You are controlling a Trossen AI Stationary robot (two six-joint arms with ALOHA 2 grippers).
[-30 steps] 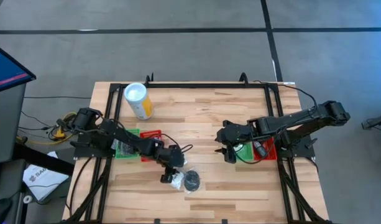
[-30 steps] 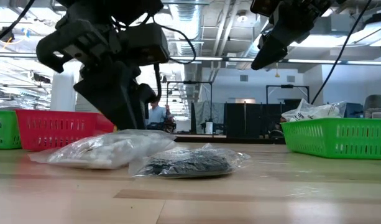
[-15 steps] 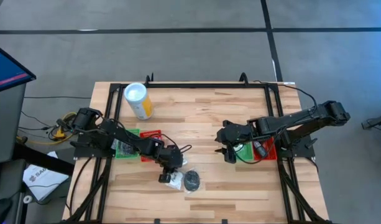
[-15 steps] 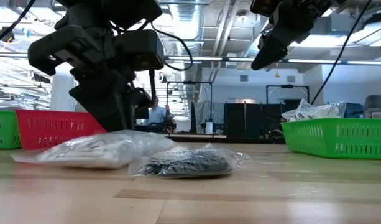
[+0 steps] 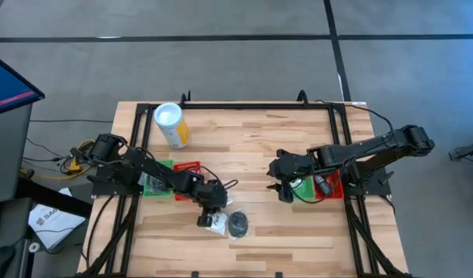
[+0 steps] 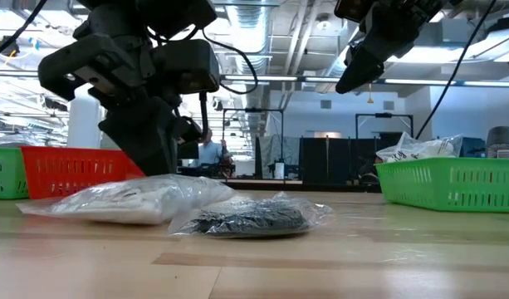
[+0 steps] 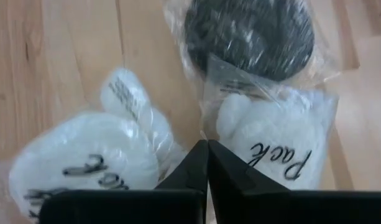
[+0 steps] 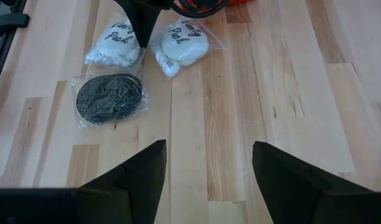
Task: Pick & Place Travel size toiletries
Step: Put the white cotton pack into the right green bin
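Two white sachets with dark print lie in clear wraps on the wooden table, one (image 7: 274, 140) beside a bagged black disc (image 7: 249, 34), the other (image 7: 94, 155) apart from it. My left gripper (image 7: 207, 144) is shut, its tips down between the two sachets, near the table's front left (image 5: 207, 221). The black disc (image 8: 109, 98) lies flat next to them. My right gripper (image 5: 285, 194) hangs open above the table's right half, with nothing between its fingers. My left gripper comes slanting down from the table's left and its shut fingertips (image 8: 142, 38) meet at the clear wrap's edge (image 7: 206, 127) of the sachet beside the disc. The tips hide the pinched spot. The sachet lies on the table.
A green tray (image 5: 153, 183) and a red tray (image 5: 187, 179) stand at the left edge, and another green (image 5: 304, 188) and red (image 5: 333, 185) pair stands at the right. A yellow cylinder with a white top (image 5: 172, 125) stands at the far left. Bare wood spans the middle.
My left gripper has shut in place, its fingers coming together between the two white sachets. As it did so, the white sachet's wrap slid a little along the table. The black disc and my right gripper have kept still.
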